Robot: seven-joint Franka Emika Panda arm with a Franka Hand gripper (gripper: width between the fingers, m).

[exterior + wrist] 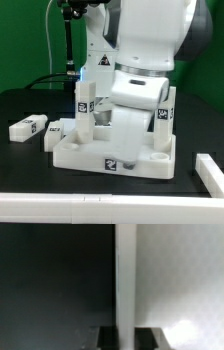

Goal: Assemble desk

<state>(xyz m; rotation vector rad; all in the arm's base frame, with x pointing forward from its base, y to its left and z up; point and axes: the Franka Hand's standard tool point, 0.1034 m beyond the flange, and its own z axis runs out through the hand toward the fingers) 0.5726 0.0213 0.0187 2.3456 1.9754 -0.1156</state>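
Observation:
The white desk top [100, 158] lies on the black table with its rim up. Two tagged legs stand upright in it, one at the exterior view's left [86, 103] and one at the right [166, 108]. Two more legs [28, 128] [57, 128] lie loose to the left of it. The arm's hand reaches down in front of the desk top's middle, and its fingers are near the front rim. In the wrist view my gripper [127, 337] has a narrow white edge [126, 274] between its dark fingers [108, 337], touching both. White surface lies on one side of it, dark table on the other.
A white bar [208, 172] lies on the table at the exterior view's right. A white strip [60, 206] runs along the front edge. The bulky arm [150, 40] hangs over the desk top's back. A black stand [66, 40] rises behind.

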